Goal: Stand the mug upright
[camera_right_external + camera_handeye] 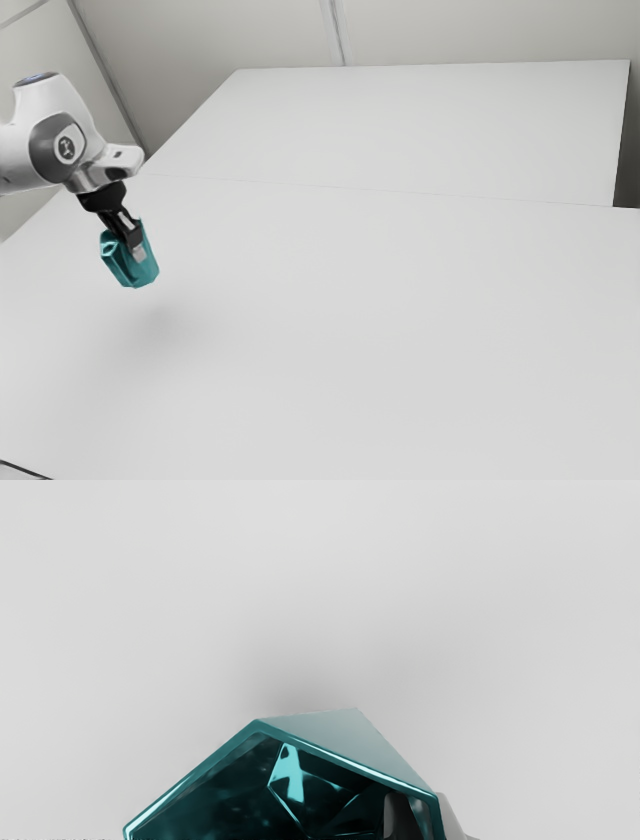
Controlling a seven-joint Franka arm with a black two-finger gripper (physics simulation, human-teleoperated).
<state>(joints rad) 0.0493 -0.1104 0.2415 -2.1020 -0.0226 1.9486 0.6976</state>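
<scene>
Mug (143, 273) in the pincer (138, 252), wall between its nearly closed fingers.

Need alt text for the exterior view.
A teal mug, tilted, is held by the black gripper of a white robot arm above a white table, toward the exterior view's left. A soft shadow lies below.

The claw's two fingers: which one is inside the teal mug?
The dark-looking finger, seen through the mug's opening in the wrist view. The paler-looking finger is outside, across the mug's wall.
</scene>
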